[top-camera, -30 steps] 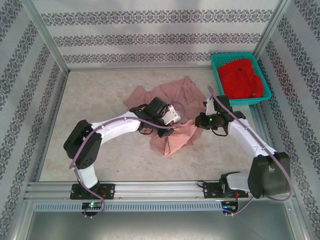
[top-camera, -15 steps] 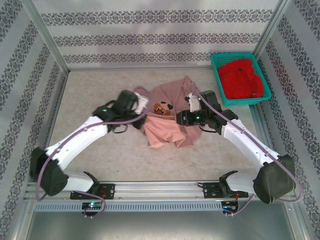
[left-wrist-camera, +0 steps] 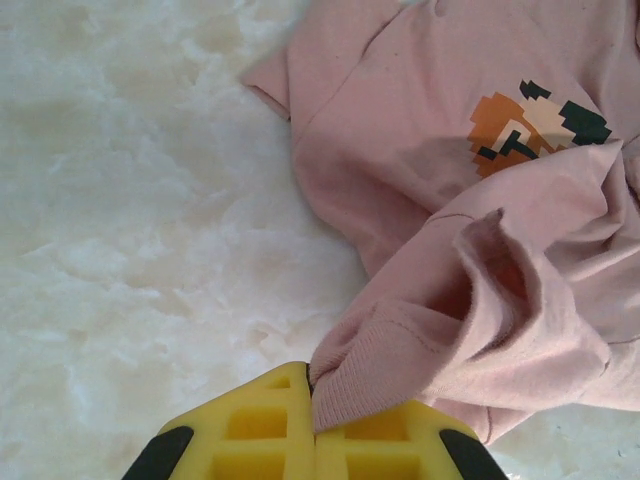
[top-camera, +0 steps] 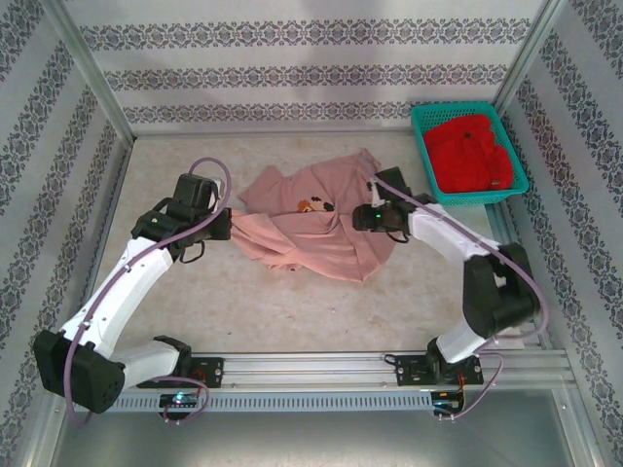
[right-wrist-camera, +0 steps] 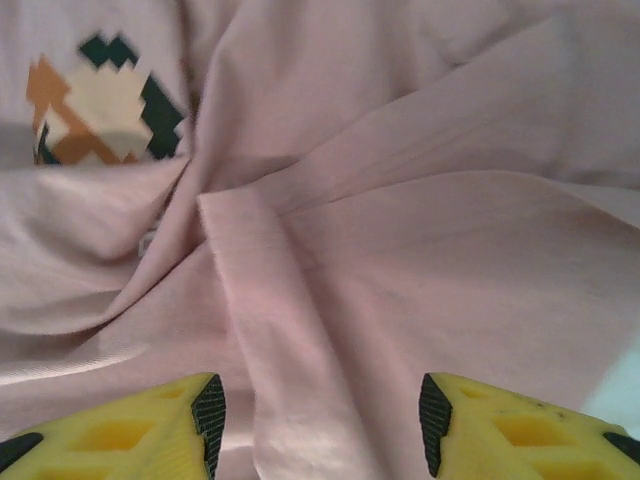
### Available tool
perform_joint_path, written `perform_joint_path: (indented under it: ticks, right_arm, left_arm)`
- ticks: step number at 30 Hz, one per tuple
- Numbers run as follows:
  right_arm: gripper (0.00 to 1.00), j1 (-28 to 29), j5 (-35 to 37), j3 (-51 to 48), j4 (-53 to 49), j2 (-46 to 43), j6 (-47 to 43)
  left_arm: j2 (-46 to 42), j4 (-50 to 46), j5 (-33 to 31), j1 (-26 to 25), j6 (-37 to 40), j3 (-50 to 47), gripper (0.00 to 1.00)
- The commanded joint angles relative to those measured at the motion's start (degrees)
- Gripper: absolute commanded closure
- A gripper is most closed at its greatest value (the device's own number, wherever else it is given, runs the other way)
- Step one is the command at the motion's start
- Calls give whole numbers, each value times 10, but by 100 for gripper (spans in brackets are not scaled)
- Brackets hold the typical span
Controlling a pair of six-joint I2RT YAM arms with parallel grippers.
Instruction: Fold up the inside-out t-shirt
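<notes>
Salmon-pink t-shirt [top-camera: 316,233] rumpled mid-table [top-camera: 195,311], pixel print [left-wrist-camera: 525,125] facing up (orange, cream, black), left gripper [left-wrist-camera: 312,405] clamped on a ribbed edge at the shirt's left side, right gripper [right-wrist-camera: 320,410] spread above creased cloth, holding nothing

teal basket [top-camera: 484,197], red garment [top-camera: 469,154] inside, marbled tabletop [top-camera: 195,292]

The inside-out t-shirt [top-camera: 321,238] is dusty salmon pink, with a small pixel print [top-camera: 313,205] in orange, cream and black. The fingers [left-wrist-camera: 265,430] are yellow with black edges. At 2 o'clock a teal basket [top-camera: 425,146] holds a bright red garment [top-camera: 470,153]. The counter [top-camera: 195,292] is cream and marbled, and the walls [top-camera: 311,58] are white with grey ornament bands.
</notes>
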Motion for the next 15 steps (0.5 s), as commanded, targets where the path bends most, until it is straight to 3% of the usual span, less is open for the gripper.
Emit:
perform_joint_path:
  ticks: [1, 6, 10, 12, 15]
  right_arm:
    - [43, 25, 29, 53, -15, 57, -38]
    - [43, 31, 12, 132, -38, 153, -55]
    - [50, 34, 43, 179, -67, 208, -60]
    - [59, 28, 52, 188, -70, 219, -68]
    - [83, 10, 30, 193, -67, 216, -72]
  left_arm:
    - [-5, -4, -3, 8, -10, -6, 100]
    - [-5, -2, 3, 10, -5, -7, 100]
    - [-9, 1, 4, 10, -5, -7, 100]
    - [-14, 4, 4, 11, -5, -9, 100]
    - [-18, 8, 2, 12, -8, -8, 100]
